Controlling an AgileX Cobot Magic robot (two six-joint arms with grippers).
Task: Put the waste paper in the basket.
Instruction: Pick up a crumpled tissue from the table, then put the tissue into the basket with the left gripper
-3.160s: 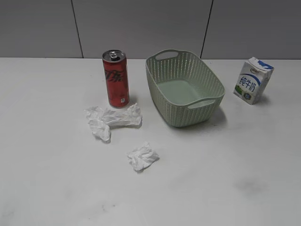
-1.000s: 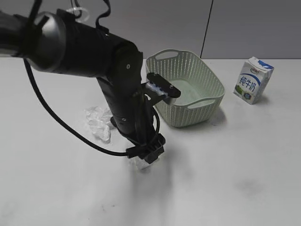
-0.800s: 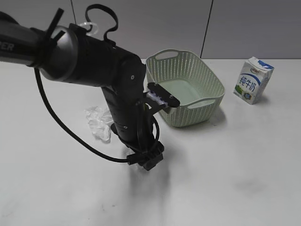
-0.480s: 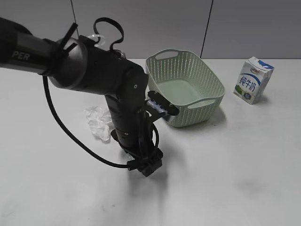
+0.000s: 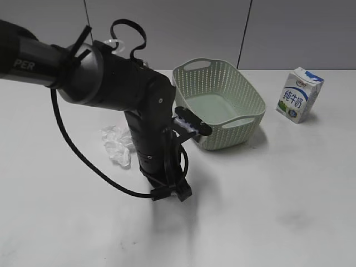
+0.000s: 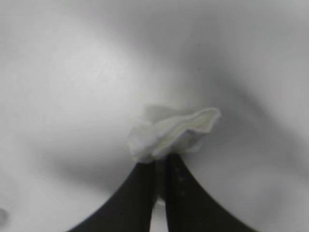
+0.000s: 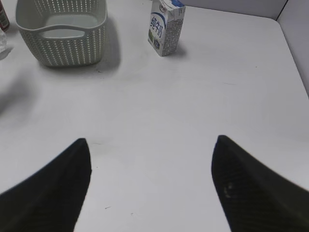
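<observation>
Setting: grey panelled wall behind a plain white bench (image 5: 289,183), matt, lightly scuffed.

Item 1, my left gripper (image 6: 159,169): jaws pinched together on the smaller wad of waste paper (image 6: 169,133), low over the bench in front of the basket. In the left wrist view only a thin fold sits between the tips; most of the wad bulges out beyond them.

Item 2, longer wad (image 5: 117,144): lying on the bench to the left of my left arm, partly hidden by it, untouched.

Item 3, basket (image 5: 219,103): pale green, perforated sides, upright behind and to the right of my left arm, nothing visible on its floor.

Item 4, milk carton (image 5: 299,94): upright, well to the right of the basket. Not mine to move.

Item 5, my right gripper (image 7: 149,188): jaws spread wide, holding nothing, hovering over bare bench well short of the basket.

Risks, as I judge them:
- Shallow hold on soft tissue; a fast lift or swing may let the wad slip or tear free short of the basket.
- My left forearm and its cable hang close to the basket's near rim; a careless swing could shove or tip it.
- Releasing too near the rim may leave the wad on the edge or outside.
</observation>
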